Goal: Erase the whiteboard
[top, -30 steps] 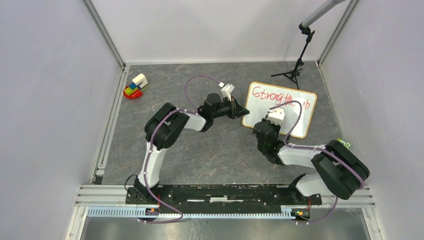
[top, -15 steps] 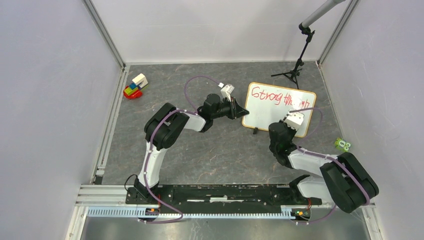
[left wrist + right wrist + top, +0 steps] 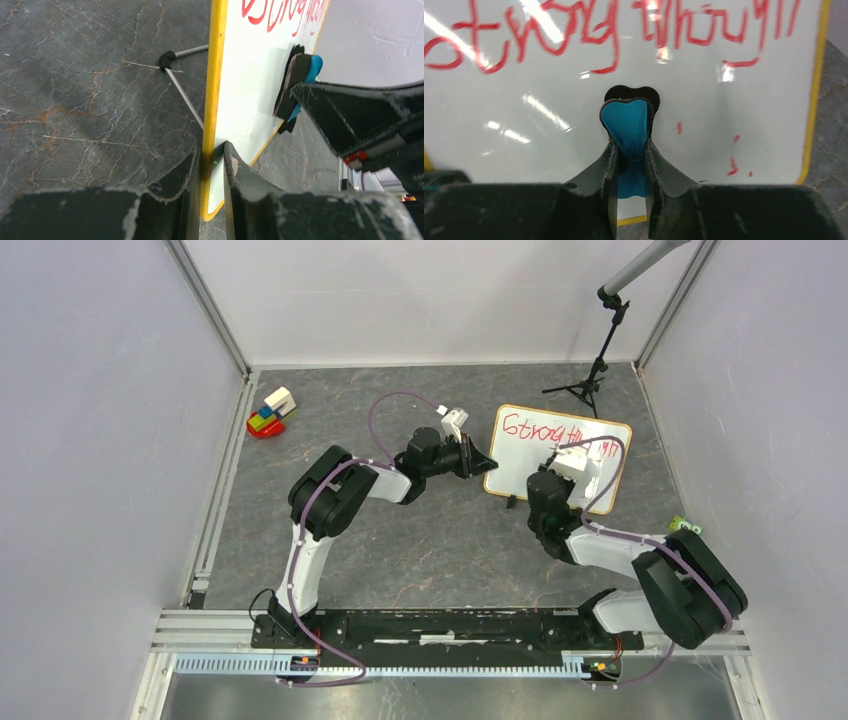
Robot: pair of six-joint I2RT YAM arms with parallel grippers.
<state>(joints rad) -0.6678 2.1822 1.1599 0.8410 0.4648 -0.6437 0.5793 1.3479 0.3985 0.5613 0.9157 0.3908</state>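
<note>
While the dark, stone-patterned table (image 3: 400,540) runs out on every side of it, the whiteboard (image 3: 530,465) sits on that surface as the largest loose thing, yellow-framed, with a thin wire leg (image 3: 182,97) behind it. Just past the whiteboard's far right corner stands a black tripod stand (image 3: 590,380).

At the whiteboard's left edge, near its lower corner, the left gripper (image 3: 487,466) has its jaws pressed together on the frame, one finger on each face of the board. Over the whiteboard's right half, the right gripper (image 3: 574,452) pinches a blue eraser (image 3: 626,125) between its fingers; the eraser's dark felt face lies against the white surface, just below the writing.

Well off from the whiteboard's left side sits a small pile of toy blocks (image 3: 270,412). Red handwriting (image 3: 539,35) fills the whiteboard's upper part, and a few red specks (image 3: 734,155) dot its lower right corner. A little green object (image 3: 685,527) lies just right of the whiteboard's near right corner.
</note>
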